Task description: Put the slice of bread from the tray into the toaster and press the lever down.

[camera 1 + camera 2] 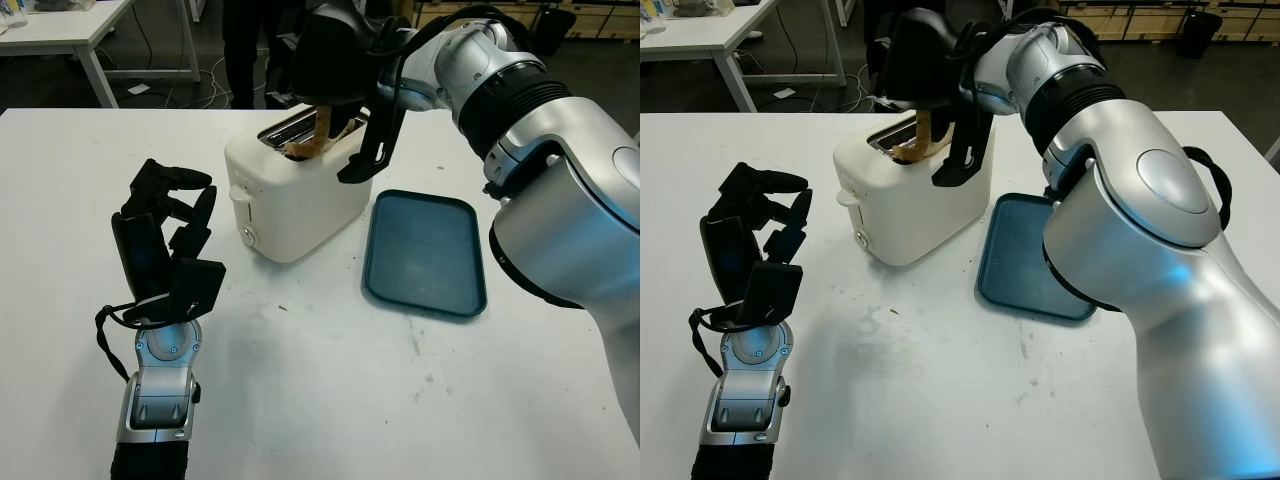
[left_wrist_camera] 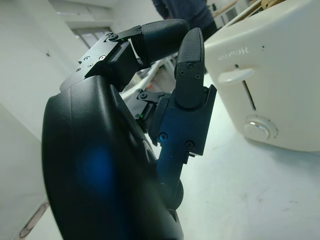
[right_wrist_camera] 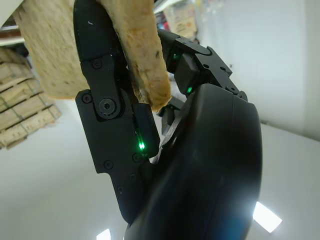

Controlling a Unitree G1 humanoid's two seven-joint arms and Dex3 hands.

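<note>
The slice of bread (image 1: 313,142) is tilted, its lower end in a slot of the white toaster (image 1: 290,205) at the table's middle. My right hand (image 1: 340,98) is above the toaster, opening around the slice's upper part; in the right wrist view the bread (image 3: 142,55) is between black fingers (image 3: 107,115). The toaster's lever (image 1: 239,195) on its near left end is up, and the lever (image 2: 235,76) is seen close by from the left wrist. The blue tray (image 1: 425,252) right of the toaster is bare. My left hand (image 1: 168,222) is nearly shut, upright, left of the toaster.
A round knob (image 1: 247,236) sits below the lever. The white table (image 1: 330,400) stretches toward me in front of the toaster. A person in dark clothes (image 1: 248,45) stands behind the table. Another white table (image 1: 60,30) is at the far left.
</note>
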